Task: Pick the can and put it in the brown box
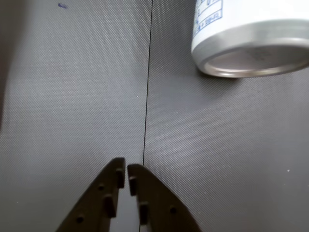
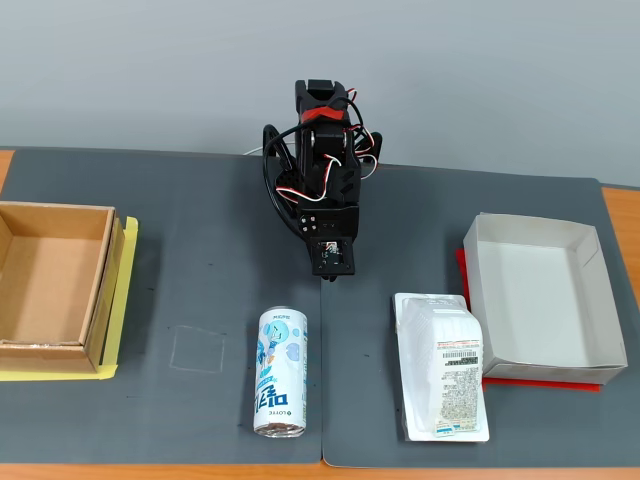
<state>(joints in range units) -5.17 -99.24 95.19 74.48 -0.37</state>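
Claw [image 1: 126,170] tips sit nearly together in the wrist view, holding nothing, over the dark grey surface [image 1: 72,96] beside a thin seam. The can's [image 1: 248,41] silver end shows at the upper right, well clear of my fingers.

From the fixed view, the can [image 2: 281,372] lies on its side near the front edge, just left of the seam. The brown box [image 2: 55,285] sits at the far left, and a white-grey box [image 2: 540,300] at the right, with a wrapped packet [image 2: 442,365] beside it.
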